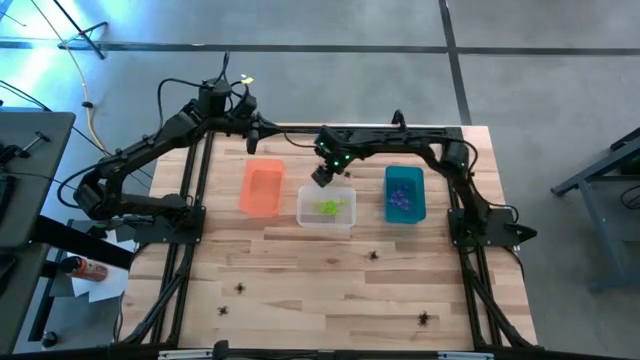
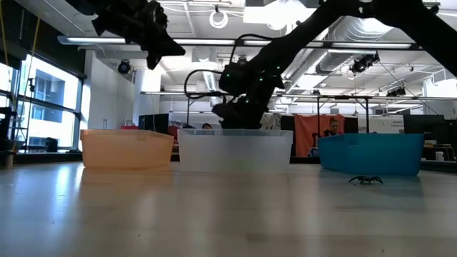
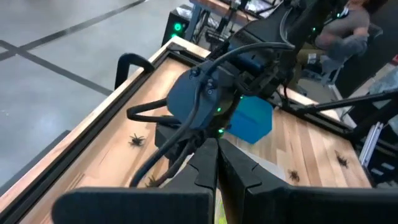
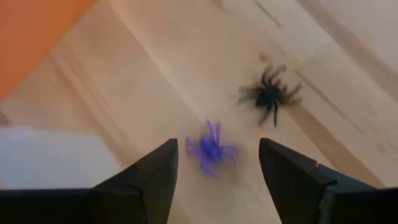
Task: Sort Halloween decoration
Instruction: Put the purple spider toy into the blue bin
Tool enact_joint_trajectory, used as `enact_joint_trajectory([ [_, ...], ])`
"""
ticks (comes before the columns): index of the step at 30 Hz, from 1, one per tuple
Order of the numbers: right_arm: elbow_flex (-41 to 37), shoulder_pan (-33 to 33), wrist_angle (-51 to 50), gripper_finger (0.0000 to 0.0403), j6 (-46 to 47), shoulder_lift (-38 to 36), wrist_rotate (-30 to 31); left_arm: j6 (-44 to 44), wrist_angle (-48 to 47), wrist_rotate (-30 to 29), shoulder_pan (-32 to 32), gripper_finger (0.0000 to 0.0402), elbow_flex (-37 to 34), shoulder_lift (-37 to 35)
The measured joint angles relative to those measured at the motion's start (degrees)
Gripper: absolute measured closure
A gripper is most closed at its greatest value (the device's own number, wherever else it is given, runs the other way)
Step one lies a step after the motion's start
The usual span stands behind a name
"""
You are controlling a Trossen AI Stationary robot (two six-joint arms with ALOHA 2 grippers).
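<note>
With my right gripper (image 4: 214, 163) spread wide, the purple spider (image 4: 211, 149) sits low in the wrist frame's centre between my fingers, the black spider (image 4: 270, 93) upper right; it looks featherlight, with springy legs, so I'd pinch its body.

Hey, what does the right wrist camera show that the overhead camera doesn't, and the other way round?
Only the right wrist view: a purple spider between the fingers of the open right pincer.
Only the high view: the teal bin, the green pieces in the clear bin, and both arms whole.
Both: the orange bin, the clear bin, the wooden table and black spiders on it.
</note>
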Motion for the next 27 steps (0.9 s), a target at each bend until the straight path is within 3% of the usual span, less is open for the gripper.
enact_joint_trajectory([
  [11, 5.0, 4.3, -4.0, 0.0221, 0.0, 4.2, 11.3, 1.5, -0.4, 0.0, 0.0, 0.0402, 0.0, 0.0],
  [15, 4.8, 5.1, -5.0, 0.0263, -1.3, 4.2, 15.8, 3.1, -0.3, 0.0, 0.0, 0.0402, 0.0, 0.0],
  [21, 4.8, 4.0, -5.4, 0.0388, -2.7, 4.1, 11.2, 2.8, -0.1, -0.3, 0.0, 0.0402, 0.0, 0.0],
  [27, 4.6, 1.4, -6.1, 0.04, -4.3, 3.0, 5.1, 0.5, -0.1, -0.4, 0.0, 0.0401, 0.0, 0.0],
])
